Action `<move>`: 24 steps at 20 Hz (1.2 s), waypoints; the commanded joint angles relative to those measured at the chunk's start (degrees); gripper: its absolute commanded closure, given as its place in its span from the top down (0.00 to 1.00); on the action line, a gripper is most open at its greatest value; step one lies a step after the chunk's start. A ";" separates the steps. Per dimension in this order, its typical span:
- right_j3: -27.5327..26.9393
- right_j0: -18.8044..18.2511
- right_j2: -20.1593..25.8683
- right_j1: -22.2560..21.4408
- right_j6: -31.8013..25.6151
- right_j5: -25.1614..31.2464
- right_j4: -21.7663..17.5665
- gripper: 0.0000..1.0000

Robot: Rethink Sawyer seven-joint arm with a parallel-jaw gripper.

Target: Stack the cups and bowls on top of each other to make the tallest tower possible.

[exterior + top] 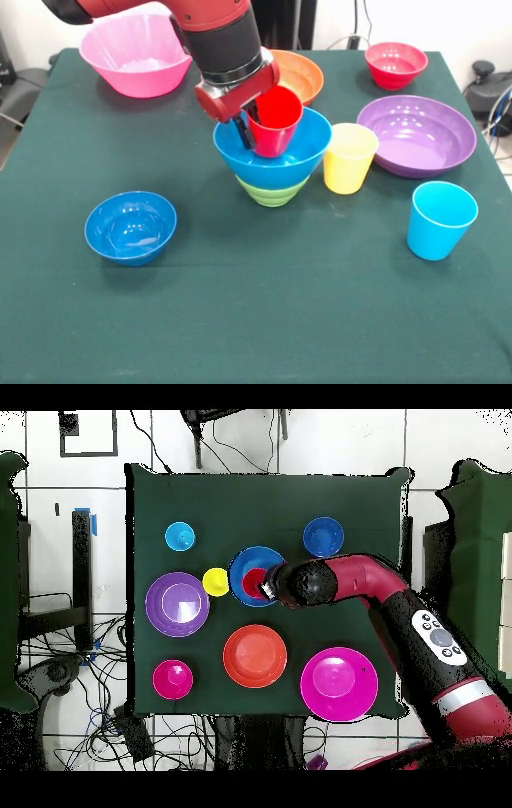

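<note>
Red cup [274, 120] pinched at its rim inside the large blue bowl [272, 152], which sits in the upright green bowl [272, 192].

From the front you can see the gripper [250, 126] closed narrow on the cup's near wall, one dark finger [242, 133] outside it, the cup tilted a little in the bowl; the green bowl under the stack shows only here. From above, the arm [380, 589] covers the fingers, and only the cup's red mouth shows inside the blue ring. Just beside the fingers, touching the stack, stands the yellow cup [349, 158]; beyond it the purple bowl [416, 134], empty. The sky-blue cup [440, 219] and the small blue bowl [130, 226] stand well apart, both empty. Behind the gripper lie the orange bowl [302, 74], the pink bowl [138, 53] and the small red bowl [395, 64].
</note>
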 commanded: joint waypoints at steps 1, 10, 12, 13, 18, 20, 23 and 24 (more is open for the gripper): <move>2.70 -0.04 2.00 2.39 -6.38 -3.85 -0.29 0.00; 2.26 0.27 2.43 2.32 -6.34 -4.97 -1.17 0.00; 2.19 0.21 2.60 2.64 -6.60 -4.87 -0.99 0.00; 2.13 0.22 2.69 2.80 -6.73 -4.61 -0.83 0.00; 2.07 0.11 2.85 3.48 -7.09 -3.94 -0.69 0.00; 2.23 -0.15 2.90 3.39 -7.18 -4.14 -0.88 0.00; 2.24 -0.29 2.79 2.92 -7.04 -4.95 -1.57 0.00; 2.21 -0.33 2.80 2.74 -7.02 -5.22 -1.75 0.00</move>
